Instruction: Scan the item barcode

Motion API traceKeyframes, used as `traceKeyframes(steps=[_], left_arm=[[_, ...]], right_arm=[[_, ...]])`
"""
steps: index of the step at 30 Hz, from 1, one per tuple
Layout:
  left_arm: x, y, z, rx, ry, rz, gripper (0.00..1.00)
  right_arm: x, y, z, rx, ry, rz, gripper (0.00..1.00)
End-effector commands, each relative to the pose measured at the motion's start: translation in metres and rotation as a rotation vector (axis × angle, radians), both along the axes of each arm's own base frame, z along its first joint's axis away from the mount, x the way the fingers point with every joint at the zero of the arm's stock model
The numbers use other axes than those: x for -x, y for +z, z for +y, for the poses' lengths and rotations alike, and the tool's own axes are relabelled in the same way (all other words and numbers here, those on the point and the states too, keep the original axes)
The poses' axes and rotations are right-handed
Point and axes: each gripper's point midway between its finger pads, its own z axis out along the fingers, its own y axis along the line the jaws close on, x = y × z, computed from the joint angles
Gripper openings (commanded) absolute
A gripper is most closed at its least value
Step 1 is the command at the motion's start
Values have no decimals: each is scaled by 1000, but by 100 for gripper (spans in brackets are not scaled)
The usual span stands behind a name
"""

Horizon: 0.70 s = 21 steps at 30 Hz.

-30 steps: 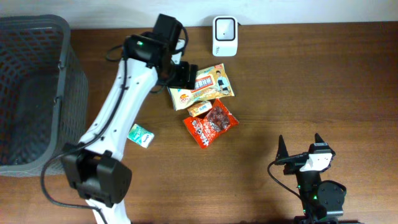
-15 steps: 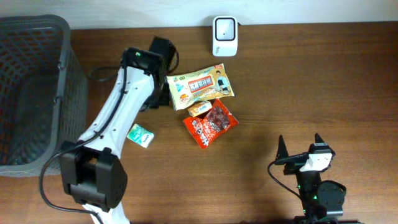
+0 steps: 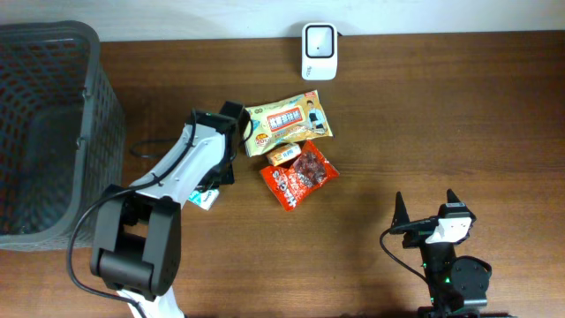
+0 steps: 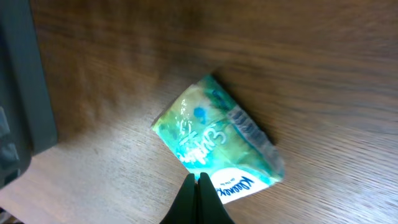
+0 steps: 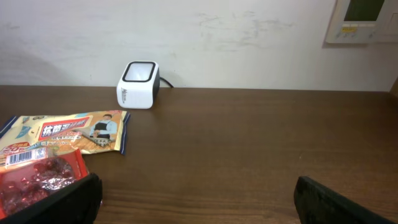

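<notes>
A small green-and-white tissue pack (image 4: 214, 140) lies flat on the wooden table. In the overhead view the tissue pack (image 3: 206, 199) is mostly covered by my left arm. My left gripper (image 4: 199, 186) is shut with nothing between its fingers, its tips at the pack's near edge; from above the left gripper (image 3: 214, 184) hangs over the pack. The white barcode scanner (image 3: 319, 40) stands at the table's back edge, and the scanner (image 5: 138, 76) also shows in the right wrist view. My right gripper (image 3: 425, 208) stands open near the front right, its fingers wide apart over bare wood (image 5: 196, 199).
A yellow snack packet (image 3: 287, 121), a small orange pack (image 3: 284, 155) and a red packet (image 3: 300, 175) lie together mid-table, right of my left arm. A dark mesh basket (image 3: 44, 132) fills the left side.
My left arm has swung back from the yellow snack packet toward the front, over the tissue pack, and its gripper has shut. The right arm has not moved.
</notes>
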Motion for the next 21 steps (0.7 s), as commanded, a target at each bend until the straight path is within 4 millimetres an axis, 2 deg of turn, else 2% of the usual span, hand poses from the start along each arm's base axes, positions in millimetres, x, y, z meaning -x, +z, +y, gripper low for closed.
traceKeyframes(steps=[1, 5, 16, 21], left_arm=[[9, -10, 3, 1, 46, -5, 0], [15, -20, -8, 72, 56, 16, 0], [11, -42, -11, 103, 54, -35, 0], [-10, -49, -57, 344, -172, -37, 0]], right_arm=[[0, -3, -1, 4, -7, 5, 98], [0, -3, -1, 4, -7, 5, 98], [0, -3, -1, 4, -7, 5, 99], [0, -3, -1, 3, -7, 5, 98]])
